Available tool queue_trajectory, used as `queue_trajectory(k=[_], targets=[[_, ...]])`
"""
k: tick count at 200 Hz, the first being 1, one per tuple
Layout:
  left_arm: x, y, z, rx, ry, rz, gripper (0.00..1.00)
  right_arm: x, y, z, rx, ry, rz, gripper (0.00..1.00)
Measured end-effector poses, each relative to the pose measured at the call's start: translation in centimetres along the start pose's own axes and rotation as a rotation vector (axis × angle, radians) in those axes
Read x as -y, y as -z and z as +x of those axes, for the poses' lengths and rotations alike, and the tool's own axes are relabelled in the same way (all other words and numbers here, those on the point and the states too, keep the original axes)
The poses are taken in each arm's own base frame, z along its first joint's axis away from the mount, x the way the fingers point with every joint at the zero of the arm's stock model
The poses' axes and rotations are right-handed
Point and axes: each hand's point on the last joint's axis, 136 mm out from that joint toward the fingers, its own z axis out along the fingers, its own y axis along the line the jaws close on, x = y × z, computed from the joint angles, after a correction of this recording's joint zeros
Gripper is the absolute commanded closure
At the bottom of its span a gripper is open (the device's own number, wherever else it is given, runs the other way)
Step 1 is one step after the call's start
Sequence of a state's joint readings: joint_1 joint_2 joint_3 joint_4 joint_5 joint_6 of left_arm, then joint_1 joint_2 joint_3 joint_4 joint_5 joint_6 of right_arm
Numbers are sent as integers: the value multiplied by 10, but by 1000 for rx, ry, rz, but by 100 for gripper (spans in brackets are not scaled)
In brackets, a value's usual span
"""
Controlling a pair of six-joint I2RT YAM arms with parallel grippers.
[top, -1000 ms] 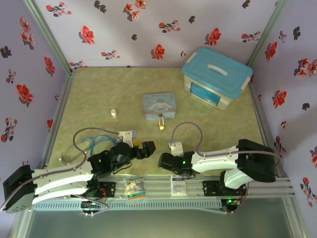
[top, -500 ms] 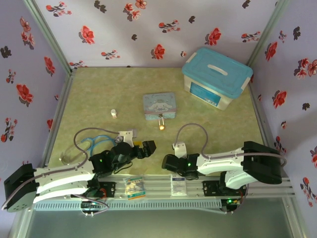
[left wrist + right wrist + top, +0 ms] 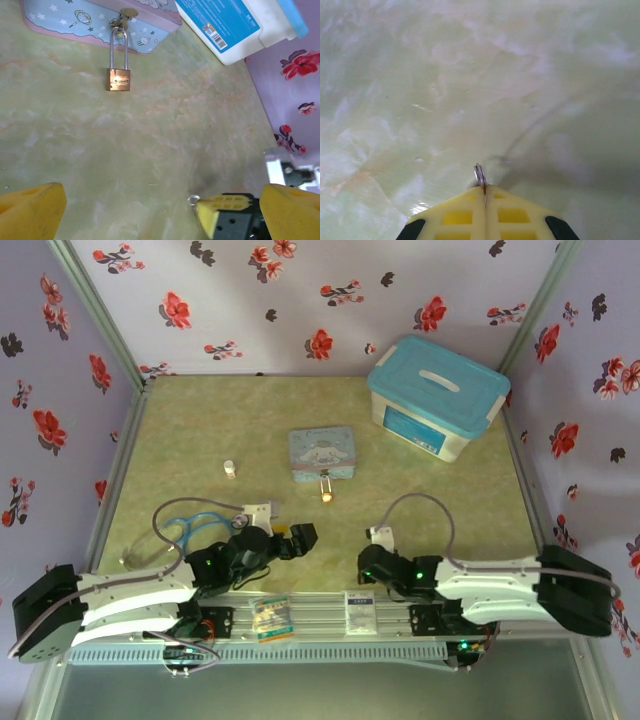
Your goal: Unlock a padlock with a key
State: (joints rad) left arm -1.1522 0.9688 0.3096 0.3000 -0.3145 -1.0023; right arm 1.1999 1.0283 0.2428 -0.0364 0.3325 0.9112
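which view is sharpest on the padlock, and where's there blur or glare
Left wrist view: padlock crisp and evenly lit. Top view: soft, the padlock is just a bright glint. Right wrist view: table blurry, a small glare patch left of the right end effector shut on the key, dark shadow on its right.

There's the padlock [image 3: 118,79] flat on the table [image 3: 150,145], shackle through the blue tin's [image 3: 60,17] latch, yellow fingers [image 3: 31,210] spread wide.

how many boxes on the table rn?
2. A small cartoon tin sits mid-table, with the padlock hanging off its near side. A bigger plastic box with a blue lid sits at the far right corner. Nothing suggests another one is hidden.
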Motion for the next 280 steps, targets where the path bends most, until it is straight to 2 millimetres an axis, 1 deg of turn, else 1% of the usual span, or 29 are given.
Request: queue_trajectory(k=[9, 19, 44, 64, 74, 88, 106, 120, 131, 140, 162, 181, 193, 206, 214, 227, 242, 256, 280], targets=[[-2, -3, 2, -5, -6, -7, 4, 3, 4, -3, 15, -10, -29, 100], [-1, -6, 4, -7, -10, -6, 6, 0, 10, -8, 38, -12, -74, 100], [15, -15, 7, 8, -9, 55, 7, -12, 28, -28, 126, -28, -193, 100], [20, -23, 9, 4, -15, 55, 10, -6, 34, -40, 170, -67, -202, 100], [24, -27, 8, 1, -21, 51, 10, 0, 35, -41, 173, -74, -186, 100], [34, -32, 6, 2, -34, 59, 11, 4, 35, -38, 158, -69, -175, 100], [45, -37, 4, 1, -44, 77, 11, 3, 37, -34, 146, -60, -196, 100], [48, -41, 6, -7, -30, 79, 15, 0, 40, -35, 158, -66, -226, 100], [48, -44, 8, -9, 27, 83, 16, -3, 44, -38, 173, -72, -248, 100], [52, -44, 9, -3, 73, 103, 13, -6, 47, -41, 187, -77, -269, 100], [72, -36, 8, 26, 213, 189, 8, -12, 50, -46, 206, -84, -298, 100], [91, -29, -8, 75, 368, 278, 1, -23, 55, -58, 238, -93, -328, 100], [99, -25, -20, 112, 483, 331, 0, -32, 58, -68, 255, -96, -343, 100], [104, -26, -26, 136, 589, 373, 0, -46, 63, -83, 277, -92, -365, 100], [104, -28, -26, 141, 639, 385, 0, -55, 66, -92, 291, -89, -381, 100], [103, -34, -18, 137, 707, 388, 0, -70, 68, -105, 310, -78, -408, 100], [102, -36, -8, 132, 759, 381, 0, -83, 70, -116, 325, -67, -431, 100], [104, -33, -4, 139, 799, 386, 0, -91, 68, -120, 334, -64, -451, 100], [106, -30, -5, 163, 863, 404, 0, -98, 64, -122, 335, -63, -471, 100]])
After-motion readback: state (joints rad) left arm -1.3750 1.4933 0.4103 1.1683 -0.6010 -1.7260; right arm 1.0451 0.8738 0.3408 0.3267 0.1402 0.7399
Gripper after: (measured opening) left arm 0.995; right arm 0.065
